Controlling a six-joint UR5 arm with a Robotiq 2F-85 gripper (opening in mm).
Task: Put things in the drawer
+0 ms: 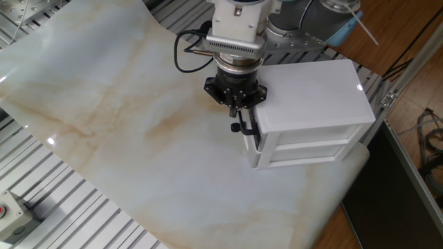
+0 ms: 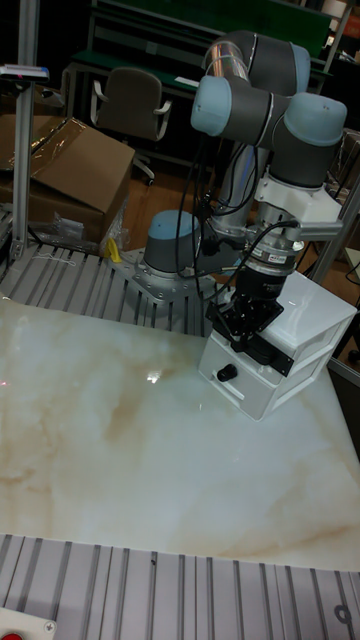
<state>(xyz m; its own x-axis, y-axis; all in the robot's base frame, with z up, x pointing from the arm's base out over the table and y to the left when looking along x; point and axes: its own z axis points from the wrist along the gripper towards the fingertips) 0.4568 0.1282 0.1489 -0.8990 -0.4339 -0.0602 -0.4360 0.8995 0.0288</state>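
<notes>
The white two-tier cabinet [image 1: 311,90] stands at the right of the marble-patterned sheet. Its top drawer [image 1: 304,133] looks pushed in, flush with the lower tier. My gripper [image 1: 237,126] points down against the cabinet's left front face, with its black fingers at the drawer's black handle [image 1: 245,138]. In the tall fixed view the gripper [image 2: 243,342] hangs low in front of the cabinet [image 2: 310,320], and its fingers blend with the handle. Whether they clamp the handle cannot be seen. The wooden cube is out of view.
The marble-patterned sheet [image 1: 124,124] covers a ribbed metal table [image 1: 62,207]. The arm's base [image 2: 175,250] sits behind the cabinet, with a black cable [image 1: 185,59] looping off the wrist. The sheet's right edge [image 1: 360,162] lies just past the cabinet.
</notes>
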